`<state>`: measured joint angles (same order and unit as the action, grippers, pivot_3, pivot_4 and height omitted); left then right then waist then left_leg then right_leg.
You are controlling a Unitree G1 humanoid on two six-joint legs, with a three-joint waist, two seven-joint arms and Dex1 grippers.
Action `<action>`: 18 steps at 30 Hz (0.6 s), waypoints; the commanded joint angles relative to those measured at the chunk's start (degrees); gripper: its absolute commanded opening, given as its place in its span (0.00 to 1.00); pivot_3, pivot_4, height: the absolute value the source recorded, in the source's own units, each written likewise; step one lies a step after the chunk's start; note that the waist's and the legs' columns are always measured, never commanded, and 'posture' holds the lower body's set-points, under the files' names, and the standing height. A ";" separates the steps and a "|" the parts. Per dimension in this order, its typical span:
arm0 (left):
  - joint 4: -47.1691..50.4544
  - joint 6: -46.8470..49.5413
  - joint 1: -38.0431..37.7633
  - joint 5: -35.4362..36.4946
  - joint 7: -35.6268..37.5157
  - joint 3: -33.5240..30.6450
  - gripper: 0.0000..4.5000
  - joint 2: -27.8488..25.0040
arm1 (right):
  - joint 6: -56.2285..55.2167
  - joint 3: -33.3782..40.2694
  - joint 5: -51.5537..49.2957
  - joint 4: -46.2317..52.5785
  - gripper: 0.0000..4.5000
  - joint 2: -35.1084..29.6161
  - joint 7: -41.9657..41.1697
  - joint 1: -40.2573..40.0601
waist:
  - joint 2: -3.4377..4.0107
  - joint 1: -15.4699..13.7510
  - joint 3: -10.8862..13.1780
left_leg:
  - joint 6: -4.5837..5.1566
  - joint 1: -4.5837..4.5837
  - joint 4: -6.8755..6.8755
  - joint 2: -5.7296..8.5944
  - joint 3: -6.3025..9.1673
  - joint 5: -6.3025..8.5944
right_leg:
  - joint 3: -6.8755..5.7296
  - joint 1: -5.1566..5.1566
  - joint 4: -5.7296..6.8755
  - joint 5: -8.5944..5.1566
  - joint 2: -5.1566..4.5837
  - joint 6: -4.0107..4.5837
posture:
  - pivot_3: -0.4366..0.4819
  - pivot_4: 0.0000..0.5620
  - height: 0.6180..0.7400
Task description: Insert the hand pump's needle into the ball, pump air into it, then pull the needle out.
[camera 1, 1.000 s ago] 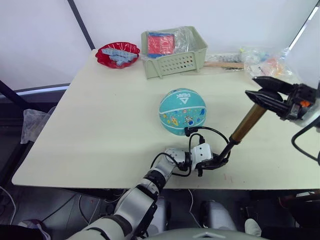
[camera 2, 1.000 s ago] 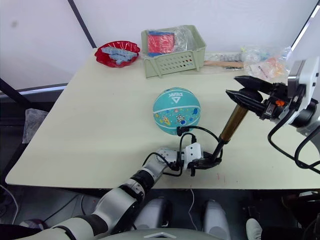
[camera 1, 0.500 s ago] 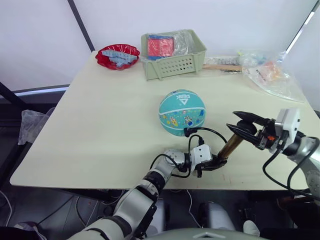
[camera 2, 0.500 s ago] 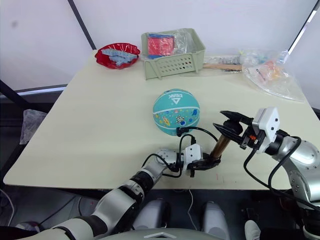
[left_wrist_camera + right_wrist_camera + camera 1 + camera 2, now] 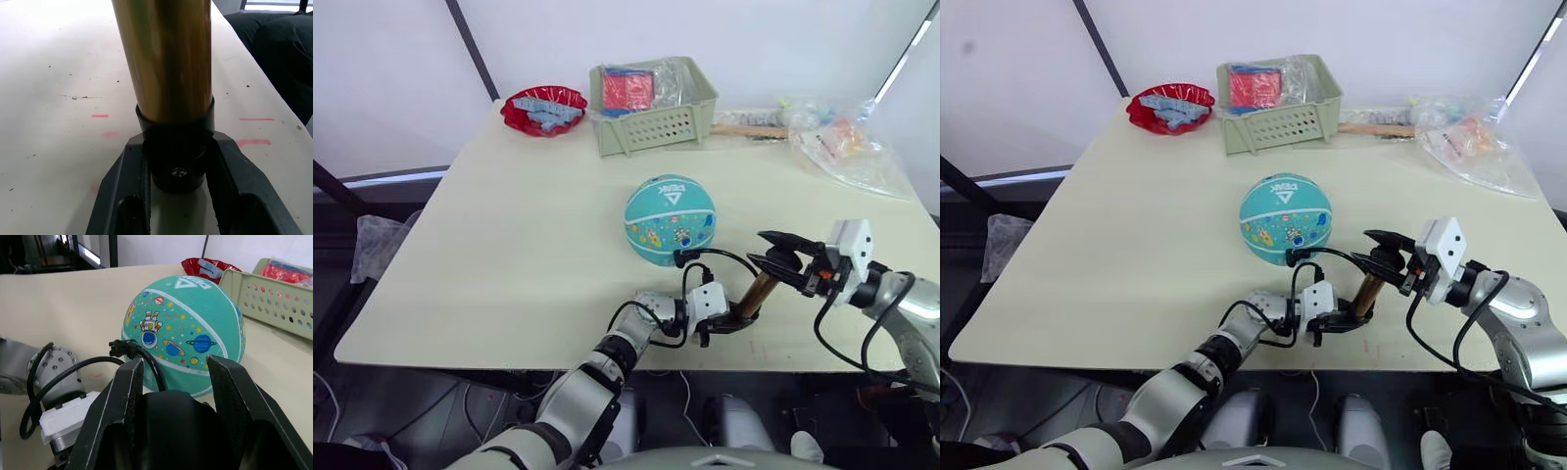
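The teal ball (image 5: 671, 220) rests mid-table, cartoon prints facing me. Just in front of it and to the right, the hand pump (image 5: 759, 291) stands tilted on the table (image 5: 529, 225). My left gripper (image 5: 729, 320) is shut on its black bottom cap (image 5: 177, 166), a finger (image 5: 129, 191) on each side below the gold barrel (image 5: 166, 58). My right gripper (image 5: 776, 262) is shut on the black handle (image 5: 171, 418) at the top. The thin black hose (image 5: 720, 257) loops from the pump to the ball's lower front (image 5: 122, 346). The needle is hidden at the hose tip.
A green basket (image 5: 651, 122) with a red packet stands at the back of the table. Left of it is a red bowl (image 5: 543, 106). Clear plastic bags (image 5: 842, 142) lie at the back right. The table's front edge runs just below my left gripper.
My right gripper has come down and to the left with the handle, towards my left gripper, so the pump is now much shorter. The ball and left gripper stayed put.
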<state>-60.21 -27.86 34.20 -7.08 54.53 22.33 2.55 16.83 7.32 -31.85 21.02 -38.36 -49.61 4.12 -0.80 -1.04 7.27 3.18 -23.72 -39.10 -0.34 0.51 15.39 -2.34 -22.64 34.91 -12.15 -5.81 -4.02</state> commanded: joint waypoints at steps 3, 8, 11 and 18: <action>-4.64 3.06 -2.52 -3.27 0.69 1.84 0.23 -1.25 | 3.80 7.62 -7.21 3.26 0.34 -3.12 0.23 5.29 | 0.21 -0.02 0.24 | 0.00 -0.02 0.00 0.03 -0.03 0.00 | 0.01 0.00 0.00 0.00 -0.04 0.00 | 0.48 0.27 0.98; -4.60 3.34 -2.65 -3.20 0.51 1.75 0.23 -1.02 | 6.90 12.50 -11.48 2.50 0.34 -6.39 0.78 9.76 | 0.33 0.00 0.38 | 0.00 -0.02 -0.01 0.05 -0.05 0.00 | 0.02 0.01 0.00 0.01 -0.05 -0.01 | 0.48 0.27 0.98; -4.64 3.85 -2.83 -2.76 0.55 1.40 0.23 -0.82 | 8.56 14.45 -13.41 1.86 0.34 -8.30 1.06 12.27 | 0.33 -0.04 0.39 | 0.00 -0.02 -0.02 0.05 -0.05 0.00 | 0.02 0.01 0.00 0.01 -0.06 -0.01 | 0.48 0.27 0.98; -4.44 3.81 -2.88 -2.47 1.25 1.17 0.23 -0.91 | 11.98 17.18 -17.35 1.04 0.34 -12.07 1.87 18.27 | 0.40 -0.02 0.43 | 0.01 -0.02 -0.04 0.07 -0.08 0.00 | 0.03 0.01 0.00 0.01 -0.10 -0.02 | 0.48 0.27 0.98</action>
<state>-60.22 -27.18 33.96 -6.43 54.92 21.71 3.08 30.02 18.89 -48.44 21.53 -49.09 -49.82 19.58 -0.40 -1.06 7.70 3.19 -23.74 -39.13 -0.27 0.45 15.38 -2.31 -22.62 34.92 -12.14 -5.91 -4.04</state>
